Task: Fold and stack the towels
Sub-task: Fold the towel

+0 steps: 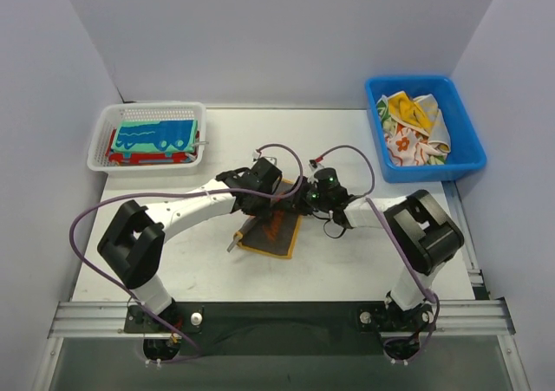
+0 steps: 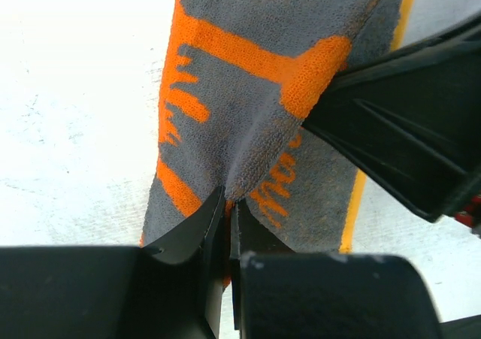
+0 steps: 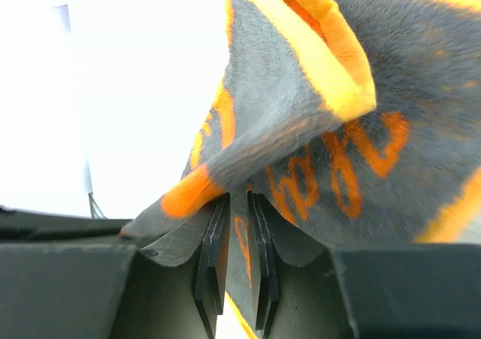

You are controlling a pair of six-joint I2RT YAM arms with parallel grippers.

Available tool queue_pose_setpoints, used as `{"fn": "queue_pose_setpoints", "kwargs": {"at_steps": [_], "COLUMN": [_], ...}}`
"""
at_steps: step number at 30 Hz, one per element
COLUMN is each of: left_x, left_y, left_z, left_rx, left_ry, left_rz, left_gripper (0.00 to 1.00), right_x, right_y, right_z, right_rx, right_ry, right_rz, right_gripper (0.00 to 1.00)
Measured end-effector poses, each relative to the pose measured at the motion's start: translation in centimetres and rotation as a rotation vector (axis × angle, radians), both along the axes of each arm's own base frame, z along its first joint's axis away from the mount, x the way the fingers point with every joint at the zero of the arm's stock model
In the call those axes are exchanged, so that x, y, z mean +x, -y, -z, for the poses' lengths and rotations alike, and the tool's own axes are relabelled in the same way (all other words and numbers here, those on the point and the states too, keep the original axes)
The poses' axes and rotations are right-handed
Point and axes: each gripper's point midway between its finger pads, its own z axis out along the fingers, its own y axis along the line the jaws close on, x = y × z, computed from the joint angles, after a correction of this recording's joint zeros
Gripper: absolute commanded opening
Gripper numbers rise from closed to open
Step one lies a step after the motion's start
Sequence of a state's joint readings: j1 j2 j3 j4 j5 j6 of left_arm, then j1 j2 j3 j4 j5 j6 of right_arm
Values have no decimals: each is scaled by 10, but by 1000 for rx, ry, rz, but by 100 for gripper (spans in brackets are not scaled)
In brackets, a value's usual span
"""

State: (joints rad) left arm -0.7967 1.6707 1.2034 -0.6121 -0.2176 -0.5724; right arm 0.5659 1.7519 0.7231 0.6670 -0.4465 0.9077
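Looking down on a pale table (image 1: 347, 265); meeting above its middle, the left arm (image 1: 186, 209) and the right arm (image 1: 408, 235), both reaching in from the bottom edge of the frame; sitting at upper right, a blue bin (image 1: 468, 161) with crumpled towels (image 1: 414, 127) heaped inside, yellow and flowered white among them; sitting at upper left, a white basket (image 1: 100, 153) with folded towels (image 1: 154, 135) stacked in it, teal on top, red showing underneath; lying at the centre of the table, just below the two wrists, a grey towel (image 1: 273, 233) with orange border and orange lettering, creased where gripped; pinching a raised fold of that cloth at the bottom centre of the left wrist view, the left gripper (image 2: 228, 200), jaws almost together with only the cloth between; nearly shut on nothing beside the same fold at the bottom centre of the right wrist view, the right gripper (image 3: 239, 204), jaws narrow, grey and orange cloth showing beyond the gap and rising toward the upper right.
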Motion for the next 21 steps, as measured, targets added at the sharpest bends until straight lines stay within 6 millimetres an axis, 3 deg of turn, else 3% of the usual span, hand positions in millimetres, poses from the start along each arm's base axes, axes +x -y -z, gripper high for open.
{"fn": "queue_pose_setpoints", "kwargs": {"at_steps": [4, 10, 21], "left_x": [4, 6, -2], "left_y": [7, 17, 31], "left_z": [-8, -11, -4], "left_rx": [-24, -59, -86], "left_ry": [7, -8, -51], "left_rz": [-3, -2, 4], "left_gripper": [14, 14, 14], "right_x": [1, -7, -2], "right_y": [13, 25, 18], "right_z": [-1, 32, 33], "right_rx": [-21, -70, 4], "right_ry": [9, -73, -80], "right_rz": [19, 44, 78], "right_gripper": [16, 15, 14]}}
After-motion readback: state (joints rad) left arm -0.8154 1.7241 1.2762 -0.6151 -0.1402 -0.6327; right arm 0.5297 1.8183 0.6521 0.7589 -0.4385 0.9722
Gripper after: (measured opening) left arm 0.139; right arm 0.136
